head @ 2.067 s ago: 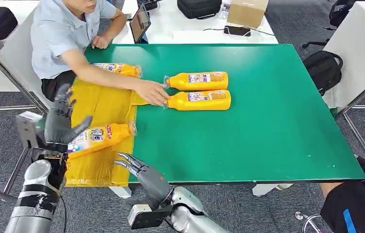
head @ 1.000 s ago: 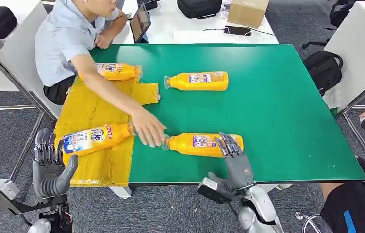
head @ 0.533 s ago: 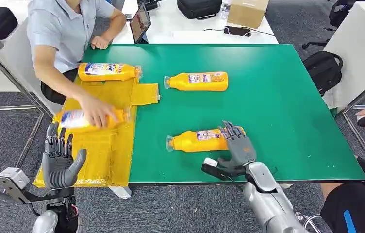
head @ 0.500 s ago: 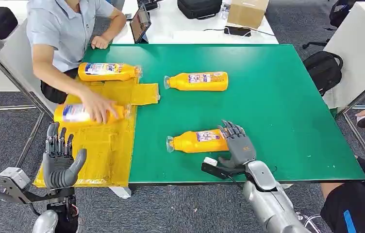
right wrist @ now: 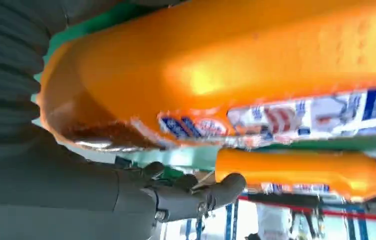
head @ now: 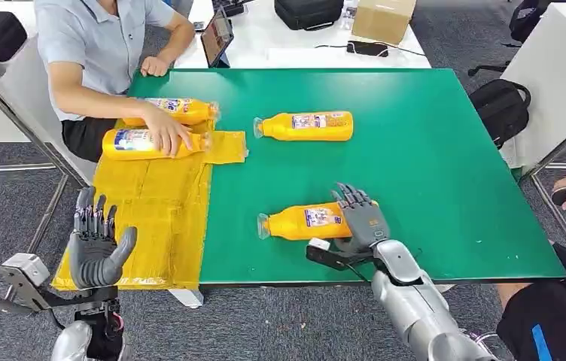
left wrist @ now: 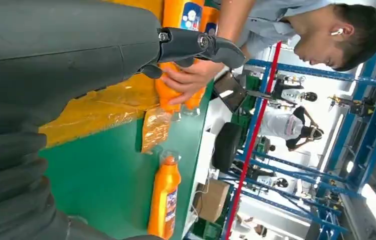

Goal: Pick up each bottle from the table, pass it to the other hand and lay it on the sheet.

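- Head view: my right hand (head: 361,218) lies over the base end of the near orange plastic bottle with the printed label (head: 306,221), fingers draped across it; whether they have closed round it I cannot tell. The bottle lies on its side on the green counter (head: 430,150), cap toward the sheet.
- My left hand (head: 97,244) is raised off the counter's near left corner, fingers apart, holding nothing.
- A second orange bottle (head: 306,125) lies farther back on the green; two more rest on the crinkled yellow plastic sheet (head: 156,203), where a person's hand (head: 167,134) rests on the nearer one (head: 141,144).
- I judge this the pick-up step. Next calls for a firm wrap round the bottle's body, a lift, then carrying it across to my waiting left hand.
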Action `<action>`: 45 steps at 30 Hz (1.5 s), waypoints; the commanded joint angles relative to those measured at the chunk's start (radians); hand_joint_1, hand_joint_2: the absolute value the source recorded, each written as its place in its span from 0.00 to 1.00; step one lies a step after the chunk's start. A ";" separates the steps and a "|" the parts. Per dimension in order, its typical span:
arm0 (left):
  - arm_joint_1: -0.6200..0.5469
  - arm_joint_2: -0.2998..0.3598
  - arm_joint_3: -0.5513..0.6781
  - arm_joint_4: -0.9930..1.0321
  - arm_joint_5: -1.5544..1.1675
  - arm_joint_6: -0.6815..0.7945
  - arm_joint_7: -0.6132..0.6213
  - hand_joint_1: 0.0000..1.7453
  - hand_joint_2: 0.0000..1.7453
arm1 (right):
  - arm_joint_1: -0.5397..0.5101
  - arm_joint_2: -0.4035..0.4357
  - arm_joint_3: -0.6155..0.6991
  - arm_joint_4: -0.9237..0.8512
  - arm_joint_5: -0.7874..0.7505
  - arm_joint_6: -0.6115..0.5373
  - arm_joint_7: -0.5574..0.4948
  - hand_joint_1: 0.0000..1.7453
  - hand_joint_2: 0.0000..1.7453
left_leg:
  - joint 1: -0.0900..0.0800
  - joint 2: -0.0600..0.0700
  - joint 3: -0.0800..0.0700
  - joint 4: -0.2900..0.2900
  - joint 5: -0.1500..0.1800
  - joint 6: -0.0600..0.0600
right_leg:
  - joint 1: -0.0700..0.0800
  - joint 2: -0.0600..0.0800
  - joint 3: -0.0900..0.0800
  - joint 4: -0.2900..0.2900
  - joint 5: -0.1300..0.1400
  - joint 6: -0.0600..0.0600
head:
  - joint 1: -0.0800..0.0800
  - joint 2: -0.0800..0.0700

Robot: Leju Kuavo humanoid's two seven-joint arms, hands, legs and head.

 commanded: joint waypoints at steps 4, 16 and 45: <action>-0.006 0.015 0.024 0.037 0.011 -0.036 0.048 0.00 1.00 | -0.119 -0.017 0.101 0.273 0.009 0.258 0.160 0.83 1.00 | 0.001 0.001 0.011 -0.001 -0.001 0.000 | 0.001 -0.002 0.009 -0.002 0.000 -0.002 | 0.000 0.000; 0.009 0.016 0.031 0.029 0.006 -0.052 0.056 0.00 1.00 | -0.124 -0.047 0.112 0.289 0.010 0.290 0.205 1.00 1.00 | 0.000 -0.006 0.018 -0.003 0.001 0.004 | 0.001 -0.007 0.010 -0.005 -0.002 -0.003 | 0.000 0.000; 0.005 0.028 -0.395 0.198 -0.283 0.069 0.025 0.00 1.00 | 0.155 0.173 -0.090 -0.464 -0.761 0.090 -0.476 1.00 1.00 | 0.000 0.000 0.005 -0.001 -0.002 0.002 | 0.000 0.000 0.006 0.000 -0.001 -0.003 | 0.000 0.000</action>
